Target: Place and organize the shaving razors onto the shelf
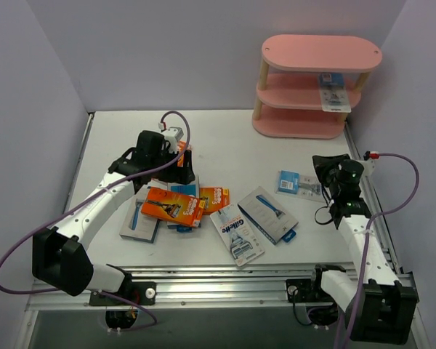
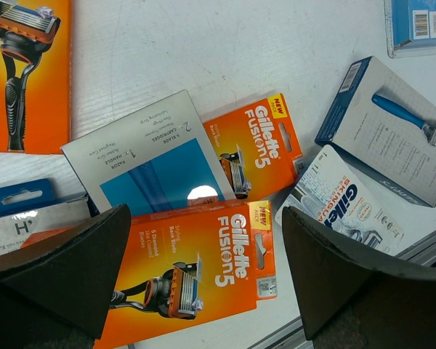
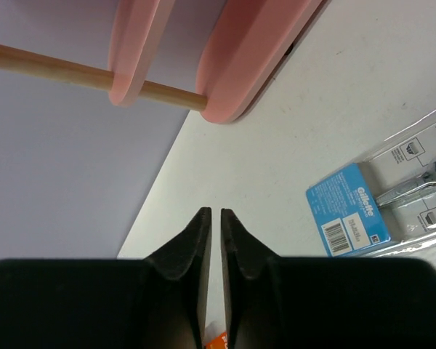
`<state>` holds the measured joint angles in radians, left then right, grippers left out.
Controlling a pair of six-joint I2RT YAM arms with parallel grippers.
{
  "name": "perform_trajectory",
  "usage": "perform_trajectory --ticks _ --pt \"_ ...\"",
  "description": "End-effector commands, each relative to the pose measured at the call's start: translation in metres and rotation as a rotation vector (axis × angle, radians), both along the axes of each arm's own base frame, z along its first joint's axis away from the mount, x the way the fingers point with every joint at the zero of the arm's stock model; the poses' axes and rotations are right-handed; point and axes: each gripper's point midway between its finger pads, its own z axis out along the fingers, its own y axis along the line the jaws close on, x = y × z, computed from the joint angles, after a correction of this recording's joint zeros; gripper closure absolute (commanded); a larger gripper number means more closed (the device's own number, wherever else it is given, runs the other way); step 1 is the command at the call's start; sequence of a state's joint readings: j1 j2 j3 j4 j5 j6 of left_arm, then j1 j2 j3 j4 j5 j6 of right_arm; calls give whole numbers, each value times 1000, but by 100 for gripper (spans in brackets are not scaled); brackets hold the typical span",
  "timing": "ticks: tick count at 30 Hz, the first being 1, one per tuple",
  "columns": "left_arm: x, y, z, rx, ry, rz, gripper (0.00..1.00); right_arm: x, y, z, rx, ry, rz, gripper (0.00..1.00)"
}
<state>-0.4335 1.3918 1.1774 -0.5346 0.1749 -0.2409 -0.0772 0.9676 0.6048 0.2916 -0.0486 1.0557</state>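
My left jaws stand spread as wide as they go and hold nothing. Straight below the gap lies a large orange Fusion5 pack [image 2: 196, 269], flat on top of the heap. At its 12 o'clock it overlaps a grey-and-blue box back [image 2: 149, 163], with a smaller orange pack [image 2: 256, 145] just beside. At 2 o'clock sit a white Skinguard card [image 2: 349, 203] and a blue-grey box picturing a razor [image 2: 392, 127].

My right jaws are pressed shut, with nothing that I can see between them, over the surface [image 1: 225, 138]. A blue blister card [image 3: 378, 211] lies at their 3 o'clock.

The shelf [image 1: 320, 54] stands at the surface's 1 o'clock corner, with a white-blue pack [image 1: 333, 94] on its middle tier.

I judge this the start of another pick, most packs not yet shelved. Next, the right should open, drop and close on the blue blister card. It should catch only that one, though a flat pack gives little edge.
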Motion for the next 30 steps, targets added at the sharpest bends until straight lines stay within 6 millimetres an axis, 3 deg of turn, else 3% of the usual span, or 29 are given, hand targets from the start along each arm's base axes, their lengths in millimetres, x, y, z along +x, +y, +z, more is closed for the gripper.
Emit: perform_trajectory --ticks 1,3,4,9,18,24,30 --pt "6 -8 20 -26 -51 -28 6 2 -8 0 -12 8 71 89" --pt "6 -8 19 -26 -47 -30 6 -3 -8 -27 37 64 124 80" --pt "6 -8 19 -27 -47 -31 6 -4 -24 -43 57 106 98 75" --pt "5 -9 18 -27 -41 -34 6 -14 -50 -82 8 260 132 60" --pt "5 -9 19 -31 -45 -36 6 -33 -87 -134 -73 465 91 54" --pt "4 -11 20 -41 -41 -43 6 -35 -87 -157 -67 493 102 54" --pt "3 -12 21 -45 -43 -45 6 -17 -86 -166 -55 432 132 55"
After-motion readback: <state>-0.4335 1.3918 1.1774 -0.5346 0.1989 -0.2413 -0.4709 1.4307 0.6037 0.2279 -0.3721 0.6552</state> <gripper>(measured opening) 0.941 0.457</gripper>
